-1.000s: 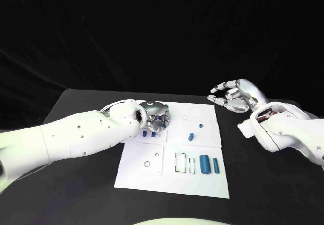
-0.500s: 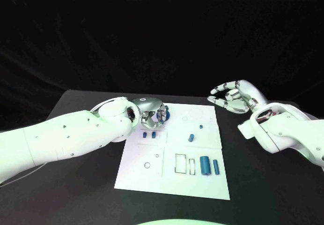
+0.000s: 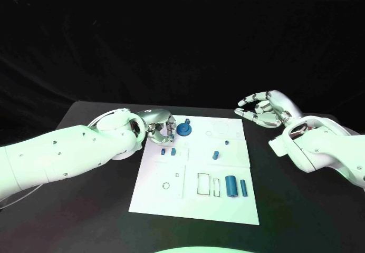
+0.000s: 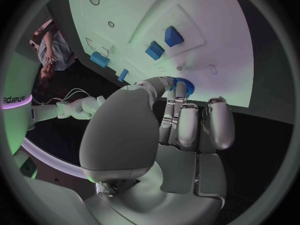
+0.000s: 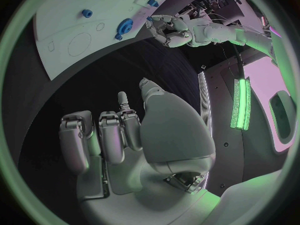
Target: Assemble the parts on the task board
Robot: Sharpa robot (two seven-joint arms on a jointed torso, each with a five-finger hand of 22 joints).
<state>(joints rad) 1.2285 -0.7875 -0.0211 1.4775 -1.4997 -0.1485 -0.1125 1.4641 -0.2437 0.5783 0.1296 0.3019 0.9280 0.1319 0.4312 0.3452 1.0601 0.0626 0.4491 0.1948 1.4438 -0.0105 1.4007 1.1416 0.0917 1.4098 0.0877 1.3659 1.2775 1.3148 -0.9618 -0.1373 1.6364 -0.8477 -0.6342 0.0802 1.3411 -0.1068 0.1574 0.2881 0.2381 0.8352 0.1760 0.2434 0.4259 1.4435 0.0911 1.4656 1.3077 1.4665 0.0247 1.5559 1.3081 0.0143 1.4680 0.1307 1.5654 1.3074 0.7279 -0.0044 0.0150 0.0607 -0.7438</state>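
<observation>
Left hand (image 3: 158,131) at the far left corner of the task board (image 3: 171,200), fingers (image 4: 187,127) pressed close together and curled, tips against a small blue part, clear of a round blue part (image 3: 185,129) that stands just past them on the board. In the left wrist view the round blue part (image 4: 183,86) partly hidden behind the fingertips; cannot tell for sure whether the small one is truly pinched or only touched. Just beyond the fingers, nearer to the robot, two small blue blocks (image 3: 168,151) side by side on the board.

Right hand (image 3: 261,109) raised over the black table (image 3: 304,211), off the far right corner of the board, holding nothing, fingers (image 5: 106,135) loosely curled and apart. Well apart from these fingers, more blue parts on the board: a small peg (image 3: 215,154) in the middle, and two cylinders lying flat at the near right.
</observation>
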